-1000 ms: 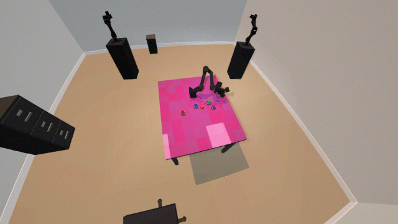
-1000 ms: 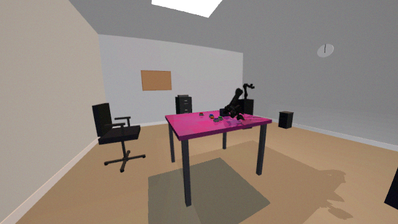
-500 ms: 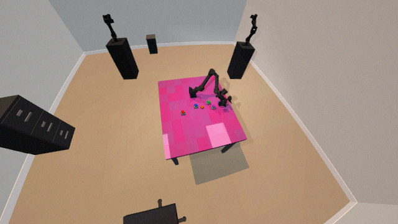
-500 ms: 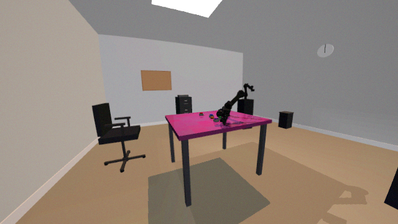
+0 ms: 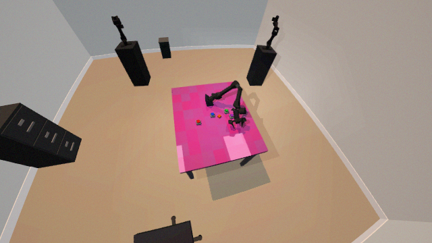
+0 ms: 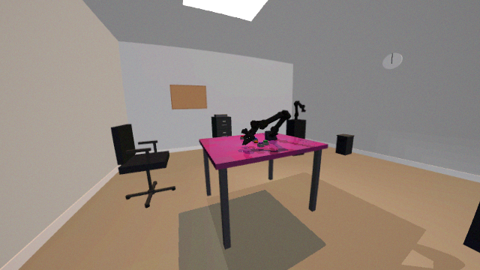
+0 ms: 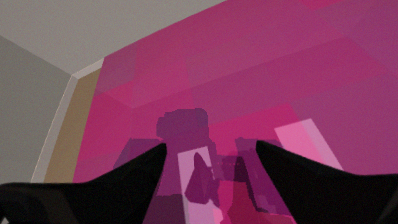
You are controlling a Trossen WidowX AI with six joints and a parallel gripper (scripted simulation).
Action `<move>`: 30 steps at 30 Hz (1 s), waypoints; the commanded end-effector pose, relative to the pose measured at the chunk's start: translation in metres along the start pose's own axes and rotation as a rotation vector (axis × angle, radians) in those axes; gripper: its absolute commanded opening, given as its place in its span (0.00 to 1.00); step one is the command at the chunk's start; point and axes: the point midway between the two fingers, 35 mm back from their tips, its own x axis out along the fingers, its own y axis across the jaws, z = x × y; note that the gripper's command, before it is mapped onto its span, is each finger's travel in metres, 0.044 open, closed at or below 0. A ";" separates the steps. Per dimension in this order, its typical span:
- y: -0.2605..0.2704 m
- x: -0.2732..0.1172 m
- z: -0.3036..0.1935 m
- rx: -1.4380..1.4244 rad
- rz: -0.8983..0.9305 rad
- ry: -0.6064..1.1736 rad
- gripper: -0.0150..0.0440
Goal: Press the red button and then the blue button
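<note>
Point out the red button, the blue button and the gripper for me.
red button (image 5: 198,121), top view, on its red cap.
blue button (image 5: 212,115), top view, on its blue cap.
gripper (image 5: 237,124), top view, midway between its open fingertips.
</note>
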 end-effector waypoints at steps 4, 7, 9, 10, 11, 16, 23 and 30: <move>-0.101 -0.008 0.066 -0.138 -0.295 0.035 0.93; -0.139 -0.020 0.082 -0.174 -0.382 0.084 0.93; -0.164 -0.029 0.091 -0.193 -0.431 0.126 0.93; -0.177 -0.035 0.095 -0.201 -0.453 0.150 0.93; -0.189 -0.041 0.098 -0.209 -0.472 0.175 0.93; -0.248 -0.074 0.108 -0.236 -0.529 0.316 0.93; -0.317 -0.129 0.102 -0.249 -0.486 0.523 0.93; -0.368 -0.186 0.080 -0.258 -0.299 0.676 0.93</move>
